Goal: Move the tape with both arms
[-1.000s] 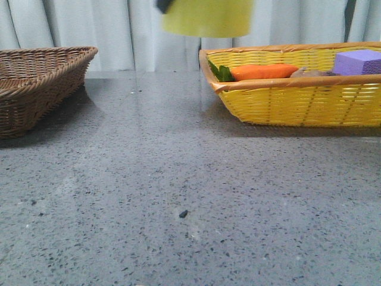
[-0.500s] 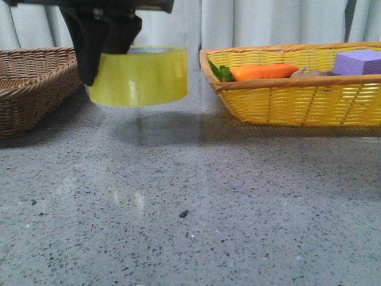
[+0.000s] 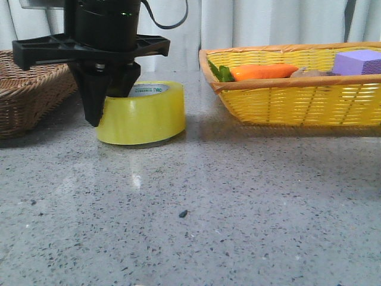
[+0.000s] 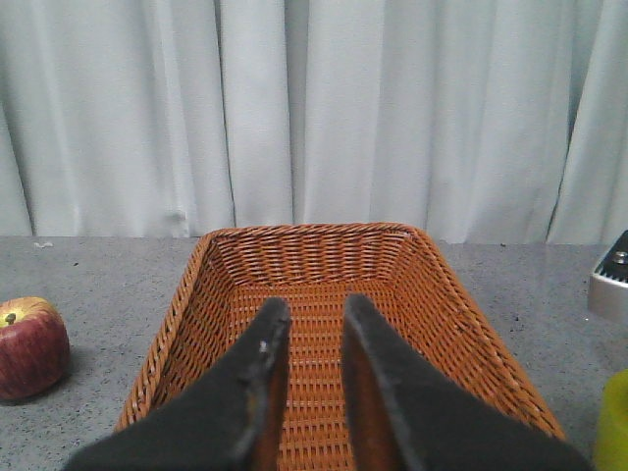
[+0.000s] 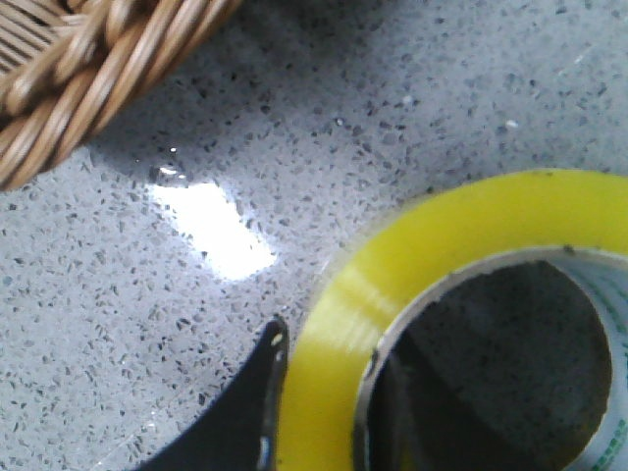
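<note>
A: Front view. Report the tool and the task item.

B: The right gripper (image 3: 101,104) stands over the tape (image 3: 141,113), one finger outside the roll wall and one inside the core, clamped on the wall. The tape is held slightly tilted just above the grey speckled table (image 3: 238,208), between the brown wicker basket (image 3: 30,89) and the yellow basket (image 3: 297,89).

A: Surroundings?

B: The yellow basket holds an orange carrot (image 3: 264,71) and a purple foam block (image 3: 358,61). The gripper body hides the roll's left rear part. A pale curtain (image 3: 268,24) closes the background.

A: Left wrist view.

B: The left gripper (image 4: 306,392) has its fingers a narrow gap apart, holding nothing, above the empty-floored brown wicker basket (image 4: 324,285). A red apple (image 4: 31,347) lies on the table beside that basket. A yellow edge of the tape (image 4: 613,422) shows at the frame border.

A: Right wrist view.

B: One finger (image 5: 245,412) lies against the tape's (image 5: 442,235) outer wall; the other sits inside the white core. The basket rim (image 5: 88,78) is near. A light reflection marks the table (image 5: 211,231).
</note>
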`<state>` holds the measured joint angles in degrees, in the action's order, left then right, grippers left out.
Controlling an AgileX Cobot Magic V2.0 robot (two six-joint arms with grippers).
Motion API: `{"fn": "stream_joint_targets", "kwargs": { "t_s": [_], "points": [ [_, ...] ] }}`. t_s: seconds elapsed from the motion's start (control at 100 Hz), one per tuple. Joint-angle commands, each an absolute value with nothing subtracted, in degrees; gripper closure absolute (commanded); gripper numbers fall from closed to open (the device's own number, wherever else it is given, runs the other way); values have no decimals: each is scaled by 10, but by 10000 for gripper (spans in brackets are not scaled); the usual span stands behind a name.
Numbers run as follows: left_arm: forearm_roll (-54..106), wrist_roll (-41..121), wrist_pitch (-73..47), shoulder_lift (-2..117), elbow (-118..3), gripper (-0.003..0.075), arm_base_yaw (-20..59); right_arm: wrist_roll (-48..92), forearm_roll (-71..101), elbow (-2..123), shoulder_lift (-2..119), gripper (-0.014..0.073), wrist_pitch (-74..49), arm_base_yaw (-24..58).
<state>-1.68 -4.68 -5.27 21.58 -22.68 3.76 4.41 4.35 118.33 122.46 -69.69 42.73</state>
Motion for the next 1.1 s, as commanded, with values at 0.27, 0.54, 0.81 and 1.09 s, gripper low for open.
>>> {"fn": "stream_joint_targets", "kwargs": {
  "t_s": [0.27,0.54,0.81,1.09],
  "points": [
    [-13,-52,-11,223,-249,605,37,52,39,1202,1192,466,-670,424],
    [-13,-52,-11,223,-249,605,37,52,39,1203,1179,325,-667,424],
    [-25,-47,-42,235,-283,605,68,52,29,1246,1113,328,-676,424],
    [-25,-47,-39,290,-309,605,160,52,-22,1252,1025,603,-734,424]
  ]
}}
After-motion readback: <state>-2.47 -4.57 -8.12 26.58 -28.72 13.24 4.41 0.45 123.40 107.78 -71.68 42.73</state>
